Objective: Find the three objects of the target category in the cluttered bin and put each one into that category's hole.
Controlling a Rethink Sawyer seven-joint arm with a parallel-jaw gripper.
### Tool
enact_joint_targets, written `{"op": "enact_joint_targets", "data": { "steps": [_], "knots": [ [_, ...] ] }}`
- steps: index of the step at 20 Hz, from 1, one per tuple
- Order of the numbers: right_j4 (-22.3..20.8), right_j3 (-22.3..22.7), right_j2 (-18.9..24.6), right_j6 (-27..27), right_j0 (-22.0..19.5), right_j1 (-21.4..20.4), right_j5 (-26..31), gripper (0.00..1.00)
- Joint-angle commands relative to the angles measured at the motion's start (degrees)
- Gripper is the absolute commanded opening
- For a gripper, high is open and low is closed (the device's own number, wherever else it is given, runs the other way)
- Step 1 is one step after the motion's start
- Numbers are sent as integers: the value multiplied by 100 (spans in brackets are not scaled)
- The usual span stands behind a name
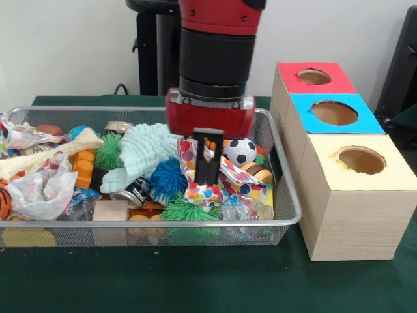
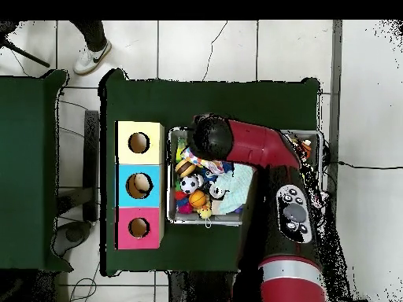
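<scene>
Centrally, the gripper (image 1: 208,163) hangs above the wire bin (image 1: 287,195), its dark fingers drawn together over a polka-dot wrapper (image 1: 195,171) that stands up from the clutter. At 3 o'clock from the gripper lies a small soccer ball (image 1: 240,151); at 9 o'clock, a blue spiky ball (image 1: 168,179) and a pale green plush (image 1: 146,153); at 6 o'clock, a green spiky ball (image 1: 189,210). At 8 o'clock a can (image 1: 130,193) rests beside a wooden block (image 1: 111,212). Outside the bin, at 3 o'clock, stand three boxes, each with a round hole: red (image 1: 311,77), blue (image 1: 333,112), yellow (image 1: 361,160). Overhead, the blue box's hole (image 2: 139,184) shows something inside it.
</scene>
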Motion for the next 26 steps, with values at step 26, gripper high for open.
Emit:
{"op": "enact_joint_targets", "data": {
  "steps": [26],
  "knots": [
    [-989,488,1608,-952,-1147,-173,1046,0]
  ]
}}
